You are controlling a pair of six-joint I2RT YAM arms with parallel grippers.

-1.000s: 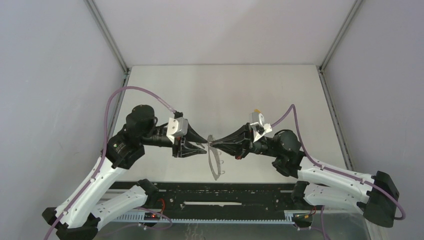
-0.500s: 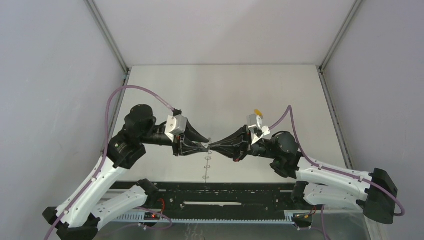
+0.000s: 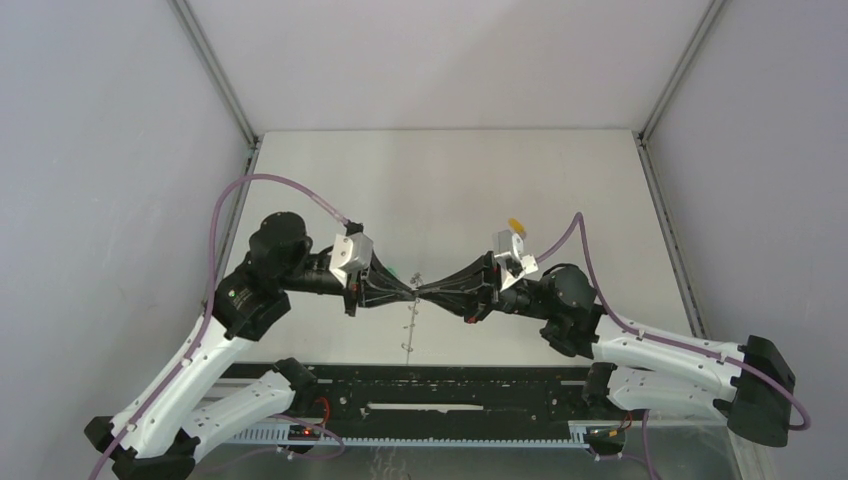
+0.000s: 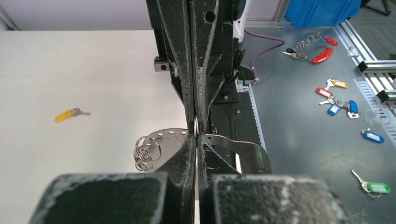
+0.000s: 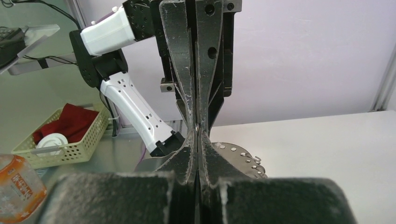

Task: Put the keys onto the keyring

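A red cloth (image 5: pixel 74 121) and white cup (image 5: pixel 50 141) are seen in the basket (image 5: pixel 65 153), an orange-labelled bottle (image 5: pixel 16 186) just before it.

The black two-finger left gripper (image 3: pixel 406 291) and the black two-finger right gripper (image 3: pixel 426 292) point straight at each other, tips meeting nose to nose midway between the bases. The white-and-black left arm (image 3: pixel 200 350) and right arm (image 3: pixel 660 350) rise from the near edge with elbows bent outward and wrists held roughly level. In both wrist views the fingers (image 4: pixel 180 156) are pressed together without a gap.
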